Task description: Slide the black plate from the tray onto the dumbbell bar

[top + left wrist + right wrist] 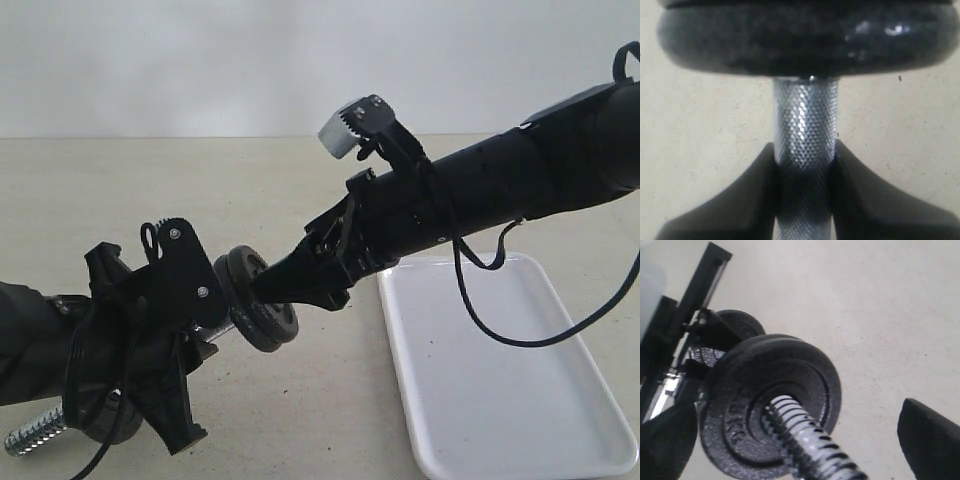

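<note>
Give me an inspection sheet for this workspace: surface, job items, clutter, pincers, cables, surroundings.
Surface: beige tabletop, bare where it shows.
Job's things: black plate sits on the dumbbell bar, with the threaded end poking through its hole. A second plate sits at the bar's far end. White tray, nothing seen on its visible part.
Clutter: nothing seen.
Pincers: left pincer shut on the bar's knurled grip. Right pincer open, fingers on either side of the threaded end.
Cables: black cable hangs in a loop over the tray.
Surroundings: plain pale wall.
</note>
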### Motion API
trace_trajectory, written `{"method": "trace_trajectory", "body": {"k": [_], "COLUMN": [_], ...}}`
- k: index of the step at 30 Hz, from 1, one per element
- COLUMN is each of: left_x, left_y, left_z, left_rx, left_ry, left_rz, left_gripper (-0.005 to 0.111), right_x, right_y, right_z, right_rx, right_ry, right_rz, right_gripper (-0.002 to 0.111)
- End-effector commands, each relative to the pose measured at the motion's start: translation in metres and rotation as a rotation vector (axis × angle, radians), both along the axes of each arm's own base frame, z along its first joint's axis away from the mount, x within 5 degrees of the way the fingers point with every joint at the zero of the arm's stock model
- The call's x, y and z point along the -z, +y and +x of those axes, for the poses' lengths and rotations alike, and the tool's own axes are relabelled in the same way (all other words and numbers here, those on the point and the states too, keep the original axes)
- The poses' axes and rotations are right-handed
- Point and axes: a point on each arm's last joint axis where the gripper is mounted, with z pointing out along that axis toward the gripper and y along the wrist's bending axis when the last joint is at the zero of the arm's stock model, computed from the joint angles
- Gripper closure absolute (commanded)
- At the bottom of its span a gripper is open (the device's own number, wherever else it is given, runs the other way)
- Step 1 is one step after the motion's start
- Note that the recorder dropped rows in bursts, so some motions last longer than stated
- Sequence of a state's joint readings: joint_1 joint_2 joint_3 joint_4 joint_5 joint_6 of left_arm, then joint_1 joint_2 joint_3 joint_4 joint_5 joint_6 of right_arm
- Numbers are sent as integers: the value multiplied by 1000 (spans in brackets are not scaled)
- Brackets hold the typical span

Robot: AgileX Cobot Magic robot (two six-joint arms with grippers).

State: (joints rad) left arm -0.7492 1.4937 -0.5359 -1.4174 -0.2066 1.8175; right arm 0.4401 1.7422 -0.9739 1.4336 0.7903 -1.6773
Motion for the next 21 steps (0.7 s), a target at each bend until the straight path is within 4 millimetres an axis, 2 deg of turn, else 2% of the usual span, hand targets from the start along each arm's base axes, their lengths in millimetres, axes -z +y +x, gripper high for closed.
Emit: {"method": "trace_trajectory", "body": {"k": [1, 6, 8, 10, 12, 14, 16, 21], "left_x": [-26, -25, -25, -24, -24, -24, -24, -23], "left_y": [3, 7, 8, 8, 8, 8, 6, 2], "left_z": [11, 11, 11, 11, 11, 11, 10, 8], "left_rx": [-117, -237, -291, -334, -371, -410, -448, -483], "left_ry": [-114, -74, -49, -31, -18, -1, 30, 96], "left_rz": [-43, -96, -139, -177, -213, -254, -310, -398], "left_gripper": [102, 102, 102, 102, 102, 102, 102, 102], "right_x": [-13, -32, -38, -43, -47, -49, -51, -47], "right_y": [-7, -15, -18, -20, -22, -23, -24, -26], "right_z": [8, 10, 10, 10, 10, 10, 9, 5], "right_rx": [141, 270, 308, 347, 385, 408, 412, 391], "right_ry": [-49, -89, -97, -98, -80, -72, -64, -38], "right_rz": [-32, -33, -30, -24, -11, -6, 0, -60], "right_gripper": [10, 10, 14, 28, 48, 76, 109, 109]}}
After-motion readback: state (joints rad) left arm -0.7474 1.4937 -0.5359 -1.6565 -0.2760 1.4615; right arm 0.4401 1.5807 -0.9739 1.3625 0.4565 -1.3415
